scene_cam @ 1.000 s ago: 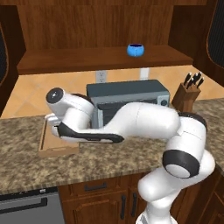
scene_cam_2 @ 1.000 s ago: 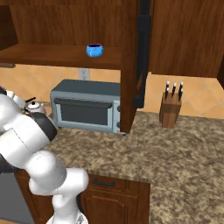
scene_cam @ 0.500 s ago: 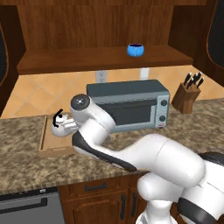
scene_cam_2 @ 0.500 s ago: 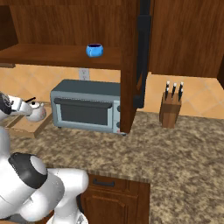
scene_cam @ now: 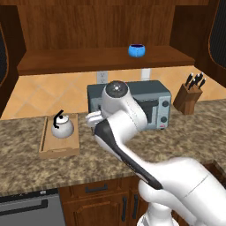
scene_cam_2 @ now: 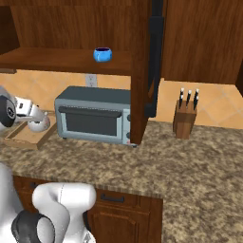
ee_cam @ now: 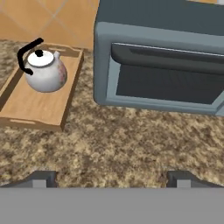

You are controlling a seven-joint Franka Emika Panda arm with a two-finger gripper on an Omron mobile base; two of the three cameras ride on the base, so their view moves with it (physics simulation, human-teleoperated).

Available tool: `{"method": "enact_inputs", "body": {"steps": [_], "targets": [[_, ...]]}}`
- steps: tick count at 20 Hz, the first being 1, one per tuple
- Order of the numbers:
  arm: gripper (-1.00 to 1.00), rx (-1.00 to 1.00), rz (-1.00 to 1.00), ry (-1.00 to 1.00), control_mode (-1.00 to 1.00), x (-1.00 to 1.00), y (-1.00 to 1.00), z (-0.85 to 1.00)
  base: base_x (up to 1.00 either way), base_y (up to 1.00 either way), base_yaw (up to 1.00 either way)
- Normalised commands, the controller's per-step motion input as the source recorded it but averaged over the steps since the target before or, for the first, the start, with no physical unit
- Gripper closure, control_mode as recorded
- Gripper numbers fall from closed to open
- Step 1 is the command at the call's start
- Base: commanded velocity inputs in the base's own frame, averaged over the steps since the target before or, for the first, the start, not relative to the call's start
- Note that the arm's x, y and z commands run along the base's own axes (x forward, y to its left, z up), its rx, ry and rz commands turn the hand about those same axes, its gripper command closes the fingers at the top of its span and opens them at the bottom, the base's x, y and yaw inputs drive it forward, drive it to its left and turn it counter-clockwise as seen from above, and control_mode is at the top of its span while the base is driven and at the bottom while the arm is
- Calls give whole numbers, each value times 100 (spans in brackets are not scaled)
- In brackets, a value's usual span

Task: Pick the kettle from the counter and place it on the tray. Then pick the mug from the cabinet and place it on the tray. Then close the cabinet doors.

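The silvery-white kettle [scene_cam: 62, 126] [ee_cam: 44, 72] with its black handle stands upright on the light wooden tray [scene_cam: 59, 147] [ee_cam: 34, 106] at the left of the counter [scene_cam: 110, 161]. My gripper [scene_cam: 91, 120] [ee_cam: 113, 178] is open and holds nothing. It hovers above the counter to the right of the tray, in front of the toaster oven. The blue mug [scene_cam: 137, 50] [scene_cam_2: 102, 54] sits on the cabinet shelf [scene_cam: 88, 61]. The cabinet doors [scene_cam: 5, 57] [scene_cam_2: 154, 61] stand open. In the right base view my arm partly hides the kettle [scene_cam_2: 40, 125].
A grey toaster oven [scene_cam: 152, 103] [scene_cam_2: 92, 116] [ee_cam: 166, 74] stands under the shelf, right of the tray. A wooden knife block [scene_cam: 190, 95] [scene_cam_2: 185, 116] is at the right. One open door hangs edge-on just right of the oven in the right base view.
My hand has drawn away from the tray to the right, towards the toaster oven, and uncovered the kettle. The kettle stays on the tray. The jaws stay open.
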Motion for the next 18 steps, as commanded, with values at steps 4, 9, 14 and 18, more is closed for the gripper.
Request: {"method": "enact_inputs", "body": {"steps": [4,9,14,18], "targets": [[-100,3,0,-2,-100,-46,-64,76,0,0,0],[-100,0,-4,0,-100,-4,-74,37,0,0,0],[-100,0,-12,-2,-100,11,-84,44,0,0,0],[-100,2,-22,-12,-100,18,-62,42,0,0,0]]}}
